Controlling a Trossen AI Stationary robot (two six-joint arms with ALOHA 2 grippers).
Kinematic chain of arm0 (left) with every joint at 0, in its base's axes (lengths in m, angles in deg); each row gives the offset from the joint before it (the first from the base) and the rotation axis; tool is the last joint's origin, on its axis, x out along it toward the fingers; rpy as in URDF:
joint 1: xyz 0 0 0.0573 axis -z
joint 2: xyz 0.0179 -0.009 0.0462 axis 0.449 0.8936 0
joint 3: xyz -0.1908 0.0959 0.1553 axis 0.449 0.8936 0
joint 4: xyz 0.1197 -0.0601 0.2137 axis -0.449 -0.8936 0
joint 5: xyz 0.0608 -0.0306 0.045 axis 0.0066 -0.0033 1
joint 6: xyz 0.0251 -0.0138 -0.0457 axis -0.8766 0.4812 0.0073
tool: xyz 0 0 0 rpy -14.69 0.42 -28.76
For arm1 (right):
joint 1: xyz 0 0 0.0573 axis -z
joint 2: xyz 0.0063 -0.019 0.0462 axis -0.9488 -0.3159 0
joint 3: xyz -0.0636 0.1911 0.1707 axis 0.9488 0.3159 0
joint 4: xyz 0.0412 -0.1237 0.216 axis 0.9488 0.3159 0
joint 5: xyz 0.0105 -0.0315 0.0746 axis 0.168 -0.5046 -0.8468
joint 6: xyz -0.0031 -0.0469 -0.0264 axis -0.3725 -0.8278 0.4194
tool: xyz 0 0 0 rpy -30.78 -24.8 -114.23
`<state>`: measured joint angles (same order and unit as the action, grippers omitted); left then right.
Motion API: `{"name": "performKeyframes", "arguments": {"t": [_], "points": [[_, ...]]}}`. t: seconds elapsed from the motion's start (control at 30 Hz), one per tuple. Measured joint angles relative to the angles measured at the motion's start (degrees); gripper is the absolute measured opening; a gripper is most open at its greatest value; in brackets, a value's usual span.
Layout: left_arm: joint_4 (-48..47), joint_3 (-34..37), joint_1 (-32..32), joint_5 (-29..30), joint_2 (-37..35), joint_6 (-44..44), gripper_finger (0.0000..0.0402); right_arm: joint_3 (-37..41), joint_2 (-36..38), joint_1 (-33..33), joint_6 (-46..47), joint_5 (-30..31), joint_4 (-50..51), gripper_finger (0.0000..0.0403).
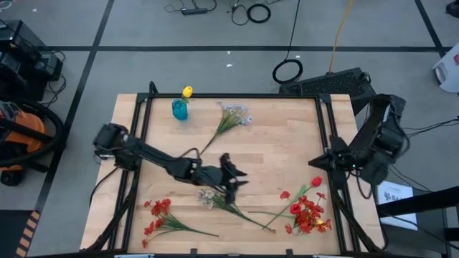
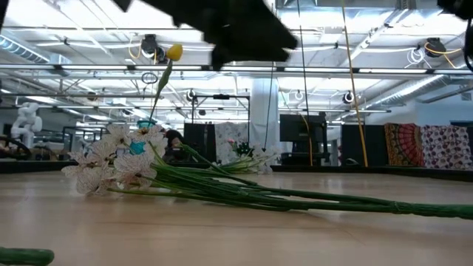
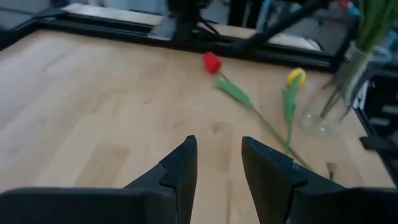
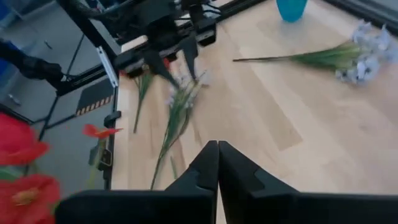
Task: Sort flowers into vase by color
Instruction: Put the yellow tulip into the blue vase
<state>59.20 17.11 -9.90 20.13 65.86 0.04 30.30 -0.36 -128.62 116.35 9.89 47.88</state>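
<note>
My left gripper (image 1: pixel 237 183) is open and empty. It hovers above the blossom end of a white-blossom sprig (image 1: pixel 219 199) that lies flat on the table near the front middle; the right wrist view shows it over that sprig (image 4: pixel 177 109). A pale blue sprig (image 1: pixel 233 116) lies at the far middle. The teal vase (image 1: pixel 179 110) stands at the far left with a yellow tulip (image 1: pixel 188 92) in it. A red spray lies at the front left (image 1: pixel 158 215), and another stands in a clear glass vase at the front right (image 1: pixel 308 211). My right gripper (image 4: pixel 217 146) is shut and empty near the table's right edge.
A red tulip (image 3: pixel 211 62) and a yellow tulip (image 3: pixel 296 78) lie on the wood toward the right side, beside a clear glass vase (image 3: pixel 333 93) that holds green stems. A black frame (image 1: pixel 136 136) rims the table. Bare wood lies in the middle (image 1: pixel 280 150).
</note>
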Motion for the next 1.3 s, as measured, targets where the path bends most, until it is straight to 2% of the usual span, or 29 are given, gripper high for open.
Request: {"name": "performKeyframes", "arguments": {"t": [0.2,0.33,0.47,0.6,0.8,1.07,1.3], "points": [[-9.08,-12.81,-1.57,-5.91,8.59,-1.57,0.0131,9.3,4.83,8.7,-2.7,-8.73,-7.63,0.0],[-14.8,-20.17,-2.35,-8.67,13.2,-1.64,0.0131,13.3,7.89,14.16,-8.65,-12.67,-14.19,0.0],[-17.0,-25.27,-2.56,-11.55,16.94,-2.01,0.0131,16.22,10.31,19.43,-14.0,-16.63,-19.17,0.0],[-17.11,-28.73,-2.05,-16.51,20.65,-2.01,0.0131,18.82,11.34,23.35,-14.79,-20.93,-21.51,0.0],[-19.11,-36.02,-0.07,-18.05,27.87,-2.28,0.0131,23.5,11.26,25.96,-15.23,-26.11,-26.37,0.0],[-32.27,-49.4,1.52,-17.31,37.24,-6.37,0.0131,25.6,11.31,26.6,-14.35,-27.45,-29.9,0.0],[-34.72,-52.54,1.58,-18.02,42.04,-6.22,0.0131,25.6,11.31,26.6,-13.42,-28.94,-32.31,0.0]]}}
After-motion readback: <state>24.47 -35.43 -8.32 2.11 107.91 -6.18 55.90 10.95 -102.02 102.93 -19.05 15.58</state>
